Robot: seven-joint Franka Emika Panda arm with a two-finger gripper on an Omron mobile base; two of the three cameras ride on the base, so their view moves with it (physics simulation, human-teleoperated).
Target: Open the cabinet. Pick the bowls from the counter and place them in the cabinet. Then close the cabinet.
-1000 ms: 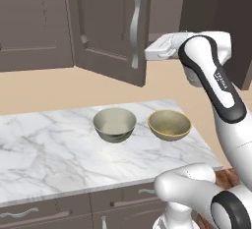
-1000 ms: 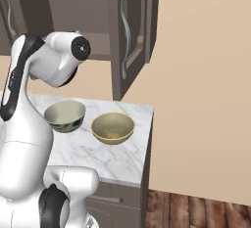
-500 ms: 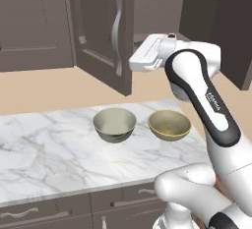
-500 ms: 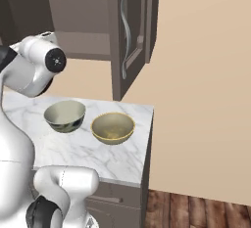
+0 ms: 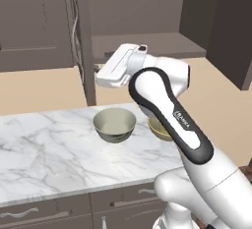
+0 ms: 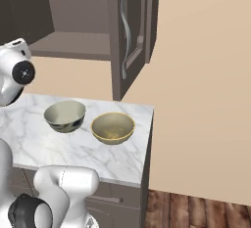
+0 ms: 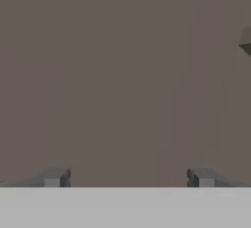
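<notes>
The cabinet (image 5: 147, 41) stands open, its shelf bare. Its left door (image 5: 83, 51) is swung out edge-on, and its right door (image 6: 130, 31) hangs wide at the right. My gripper (image 5: 98, 71) is open at that left door's lower edge, pointing left. In the hand view the gripper (image 7: 127, 178) holds nothing, and a dark brown door face lies close ahead. On the counter (image 5: 49, 159) sit the bowls: the grey-cream one (image 5: 114, 125) (image 6: 64, 116) and the mustard-yellow one (image 6: 112, 127), which my arm half hides in the left base view (image 5: 156, 129).
Another dark wall cabinet front (image 5: 29, 26) adjoins on the left. Drawers (image 5: 34, 213) run under the counter. The counter ends at the right (image 6: 149, 124), next to a beige wall and wooden floor (image 6: 196, 207).
The left door has swung further open, from angled to edge-on. My gripper moved left along with it. The bowls have not moved.
</notes>
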